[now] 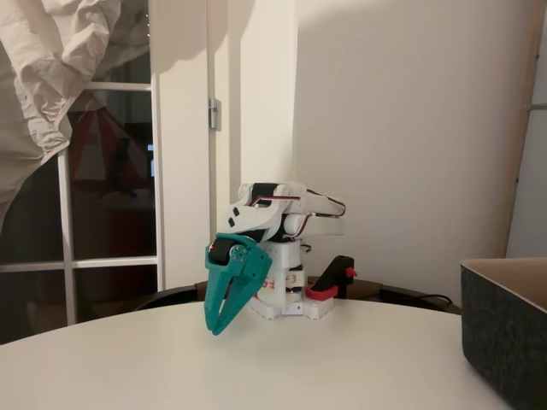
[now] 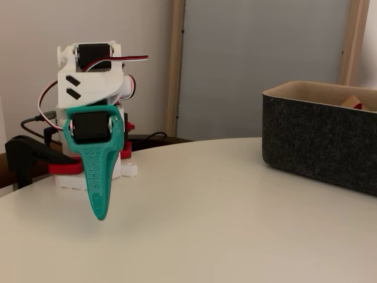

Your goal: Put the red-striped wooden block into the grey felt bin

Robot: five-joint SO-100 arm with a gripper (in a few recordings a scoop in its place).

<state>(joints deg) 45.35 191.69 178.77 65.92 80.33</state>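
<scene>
My arm is folded low over its white base (image 1: 286,303), which stands at the far side of the round white table (image 1: 342,359). A red and black clamp (image 1: 333,280) sits against the base in both fixed views. My teal gripper (image 1: 218,327) hangs off the front of the arm, pointing down at the tabletop with its tip well above the surface. In a fixed view (image 2: 98,215) it appears edge-on as a single tapering blade. My two fingers (image 1: 229,295) lie close together, meeting at the tip, with only a narrow slot between them higher up, and nothing is held between them.

The grey felt bin (image 2: 318,147) stands on the table well apart from my gripper, at the right edge of both fixed views. Its dark walls are straight and its inner lining is tan. Over its rim a light-brown wooden corner with a touch of red (image 2: 353,103) shows inside the bin near the far right wall; this appears to be the red-striped wooden block, though too little of it is visible to tell its stripes. A black cable (image 2: 35,127) runs behind the base. Behind the table are a pale wall and a glazed door (image 1: 111,196).
</scene>
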